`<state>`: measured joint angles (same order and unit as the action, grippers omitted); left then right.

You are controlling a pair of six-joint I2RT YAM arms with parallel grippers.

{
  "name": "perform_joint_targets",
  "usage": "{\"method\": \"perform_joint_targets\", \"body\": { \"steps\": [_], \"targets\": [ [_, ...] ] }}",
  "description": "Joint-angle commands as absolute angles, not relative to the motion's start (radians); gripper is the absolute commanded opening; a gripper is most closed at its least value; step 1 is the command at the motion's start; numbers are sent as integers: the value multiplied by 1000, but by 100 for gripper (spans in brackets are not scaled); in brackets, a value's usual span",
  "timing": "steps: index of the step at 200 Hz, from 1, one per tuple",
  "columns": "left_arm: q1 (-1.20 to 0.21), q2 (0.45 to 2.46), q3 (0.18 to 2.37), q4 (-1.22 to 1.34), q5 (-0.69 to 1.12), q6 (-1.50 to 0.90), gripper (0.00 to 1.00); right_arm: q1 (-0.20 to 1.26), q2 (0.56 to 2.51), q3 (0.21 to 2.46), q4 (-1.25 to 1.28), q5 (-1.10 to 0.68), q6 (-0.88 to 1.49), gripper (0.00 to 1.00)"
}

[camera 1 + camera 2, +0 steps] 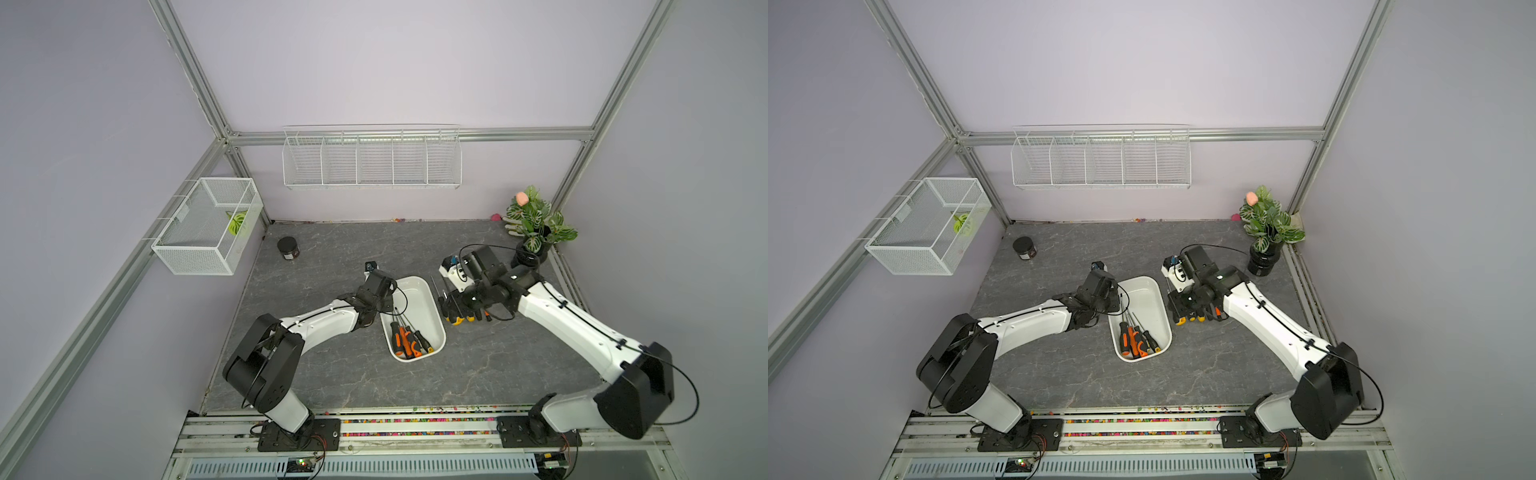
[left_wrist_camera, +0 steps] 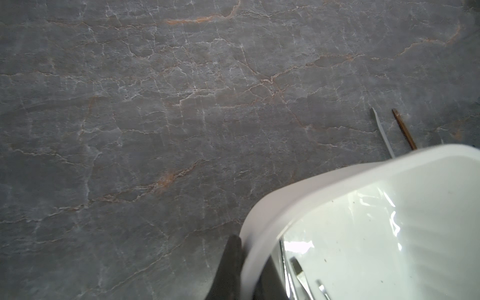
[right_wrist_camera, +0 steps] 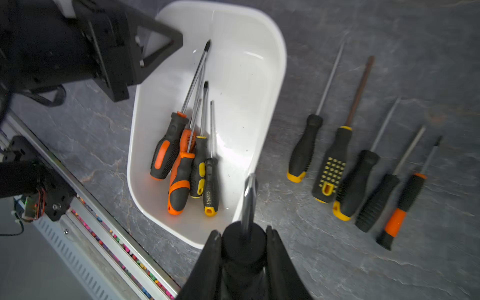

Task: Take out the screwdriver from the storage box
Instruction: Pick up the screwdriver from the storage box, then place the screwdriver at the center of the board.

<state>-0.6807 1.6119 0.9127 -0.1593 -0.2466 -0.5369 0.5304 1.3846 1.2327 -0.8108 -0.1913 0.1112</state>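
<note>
Right wrist view: the screwdriver is recorded with a round black handle and a bright steel shaft; the tip is blurred. The handle is clenched between both fingers of the right gripper, and the shaft projects ahead of the fingertips. Its long axis is aligned with the gripper's own line, tip away from the wrist. The tip is seen against the rim of the white storage box, between the boxed screwdrivers and the row of screwdrivers laid on the table. The left gripper is clamped on the box wall, one finger outside, one inside.
</note>
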Motion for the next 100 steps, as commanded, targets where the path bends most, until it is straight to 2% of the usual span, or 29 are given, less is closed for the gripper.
{"method": "perform_joint_targets", "body": {
  "steps": [1, 31, 100],
  "targets": [
    [-678, 1634, 930, -173, -277, -492, 0, 450, 1371, 1204, -824, -178, 96, 0],
    [-678, 1631, 925, -169, -275, -495, 0, 350, 1416, 1175, -842, -49, 47, 0],
    [-687, 1632, 938, -170, -267, -495, 0, 238, 1581, 1228, -782, 63, 69, 0]
  ]
}}
